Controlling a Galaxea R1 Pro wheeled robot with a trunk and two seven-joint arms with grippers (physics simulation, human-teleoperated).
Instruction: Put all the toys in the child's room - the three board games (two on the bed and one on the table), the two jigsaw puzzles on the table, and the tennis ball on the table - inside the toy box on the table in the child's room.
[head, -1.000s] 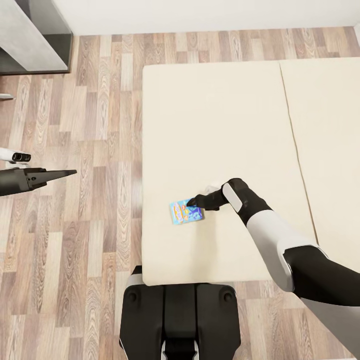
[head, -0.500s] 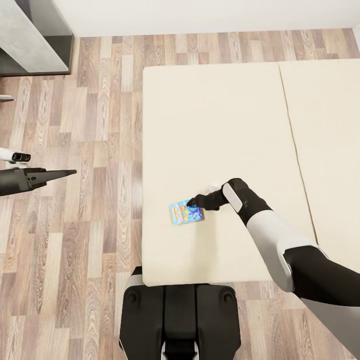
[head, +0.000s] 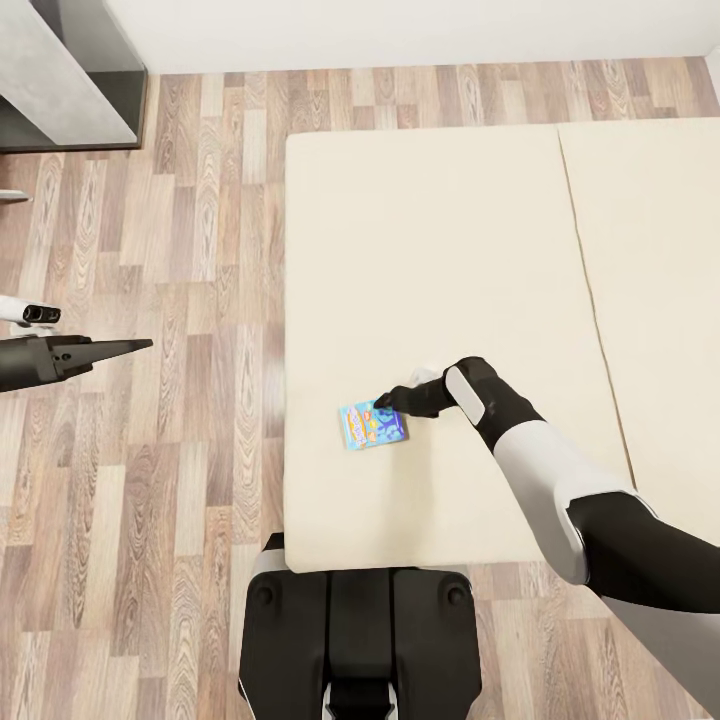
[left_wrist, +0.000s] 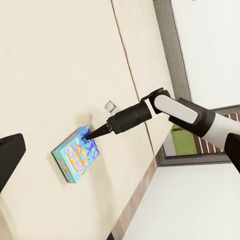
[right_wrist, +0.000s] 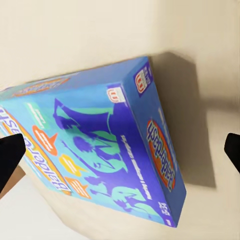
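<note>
**Right hand at the blue game on the bed**

Head view: the blue game (head: 372, 425) is lying flat on the cream bed (head: 430, 250), near the bed's left edge and its near end. The right hand (head: 383, 404) is reaching in from the right, its dark tips sitting at the game's far right corner. The left hand (head: 135, 346) is hanging over the wood floor (head: 180, 250), well to the left of the bed, its fingers spread wide apart. A grey worktop (head: 55, 70) is showing in the far left corner.

Left wrist view: the game (left_wrist: 76, 161) is lying on the bed (left_wrist: 55, 65), with the right hand (left_wrist: 90, 134) pointing down at one of its corners. Whether the tips are touching the box I cannot tell.

Right wrist view: the game (right_wrist: 95, 160) is lying close below, on the bed (right_wrist: 75, 35). The two dark fingertips (right_wrist: 10, 155) are sitting spread wide apart, the left one over the box's lettered top, the right one beyond the box.
</note>
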